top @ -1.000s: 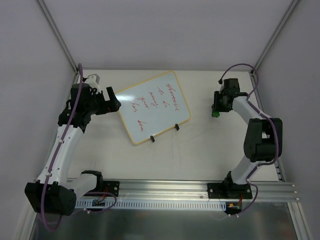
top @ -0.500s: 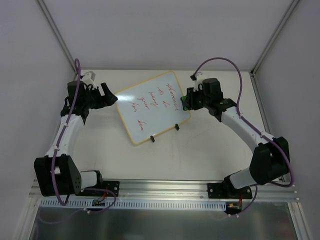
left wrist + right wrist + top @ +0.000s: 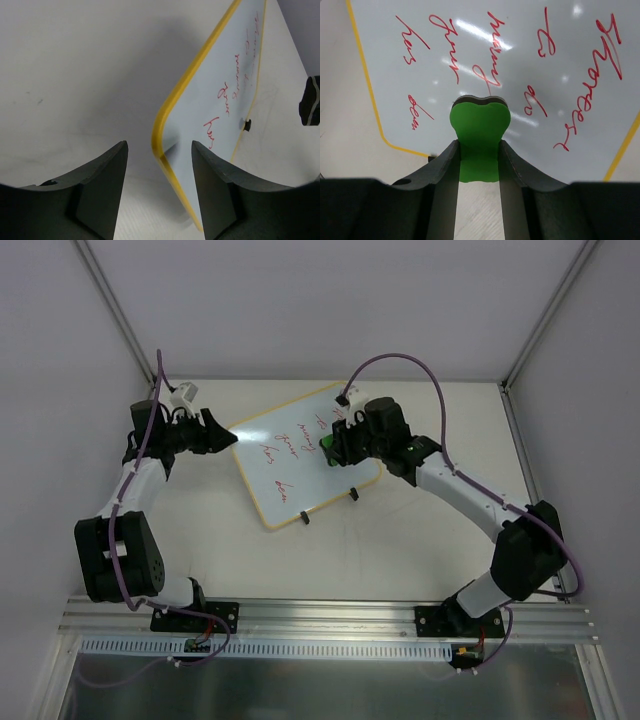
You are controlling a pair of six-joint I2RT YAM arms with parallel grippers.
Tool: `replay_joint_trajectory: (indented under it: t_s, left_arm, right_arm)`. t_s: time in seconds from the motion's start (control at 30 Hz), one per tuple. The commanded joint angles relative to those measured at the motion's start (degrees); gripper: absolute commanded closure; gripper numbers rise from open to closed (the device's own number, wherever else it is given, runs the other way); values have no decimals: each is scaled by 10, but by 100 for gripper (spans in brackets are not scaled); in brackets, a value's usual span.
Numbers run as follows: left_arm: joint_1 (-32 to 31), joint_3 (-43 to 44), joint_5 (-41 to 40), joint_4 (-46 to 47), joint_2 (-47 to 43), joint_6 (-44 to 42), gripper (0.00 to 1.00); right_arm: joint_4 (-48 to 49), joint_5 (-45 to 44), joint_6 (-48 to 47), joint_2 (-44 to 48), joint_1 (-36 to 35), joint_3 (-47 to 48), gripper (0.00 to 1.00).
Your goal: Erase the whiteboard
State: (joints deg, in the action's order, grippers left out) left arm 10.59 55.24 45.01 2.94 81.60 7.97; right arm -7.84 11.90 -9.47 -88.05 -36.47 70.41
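**Top external:** The whiteboard (image 3: pixel 300 455) lay askew on the counter (image 3: pixel 420 540) just above the middle of the frame, red handwriting (image 3: pixel 283 445) across it. The left gripper (image 3: pixel 222 434) sat at its left corner. The right gripper (image 3: pixel 334 446) reached over its right half, jaws clamped on a green eraser (image 3: pixel 327 449).

**Left wrist:** The left gripper (image 3: pixel 159 146) had its 2 jaws apart, either side of the whiteboard's (image 3: pixel 225 85) yellow-framed corner at lower centre, gripping nothing.

**Right wrist:** The right gripper (image 3: pixel 479 146) pinched the eraser (image 3: pixel 480 125) at centre frame, over the handwriting (image 3: pixel 492 45) on the whiteboard (image 3: pixel 470 55). Whether it touched the surface could not be told.
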Motion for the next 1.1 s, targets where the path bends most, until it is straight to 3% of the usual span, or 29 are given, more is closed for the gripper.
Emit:
replay_joint_trajectory:
  t_s: [0.0, 0.3, 0.47, 0.53, 0.7, 1.07]
  left_arm:
    - [1, 23, 89, 34, 18, -32, 47]
    - [1, 40, 140, 34, 59, -50, 58]
    - [1, 46, 165, 34, 71, -47, 86]
    - [0, 38, 174, 34, 67, -57, 92]
    - [0, 15, 179, 34, 58, -74, 100]
    - [1, -10, 173, 34, 45, -87, 100]
  right_arm:
    - [36, -14, -9, -17, -20, 47, 91]
    - [43, -56, -27, -76, -72, 114, 93]
    - [49, -147, -45, -116, -111, 152, 95]
    - [55, -183, -47, -134, -120, 161, 96]
    - [75, -218, -41, -175, -154, 195, 100]
    - [95, -297, -17, -259, -197, 289, 100]
